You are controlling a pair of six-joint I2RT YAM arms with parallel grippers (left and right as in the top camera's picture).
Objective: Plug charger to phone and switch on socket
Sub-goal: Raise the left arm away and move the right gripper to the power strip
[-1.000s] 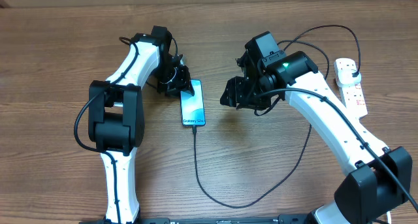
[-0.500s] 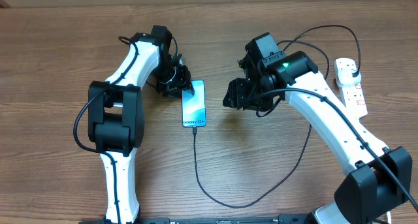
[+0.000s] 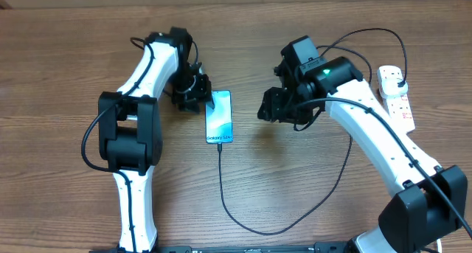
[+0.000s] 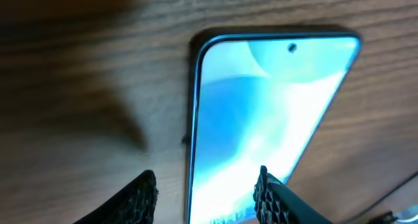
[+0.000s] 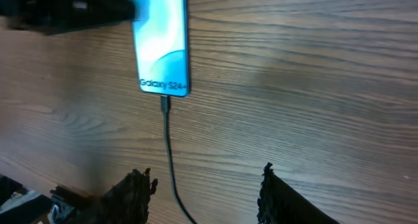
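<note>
Brown wood of the table fills the top view, and the phone lies flat on it, face up. The charger runs from the phone's near end in a big loop round to the white socket at the far right. The left gripper sits just beside the phone's top corner. The right gripper hangs near the phone's other side. From the left wrist, the fingers are spread wide and hold nothing, one over the wood and one over the phone. From the right wrist, the fingers are apart and empty too, and the charger's tip looks pushed into the phone. So the plugging looks done. I think the right arm should go to the socket next and switch it on, a small spot that needs a careful poke.
</note>
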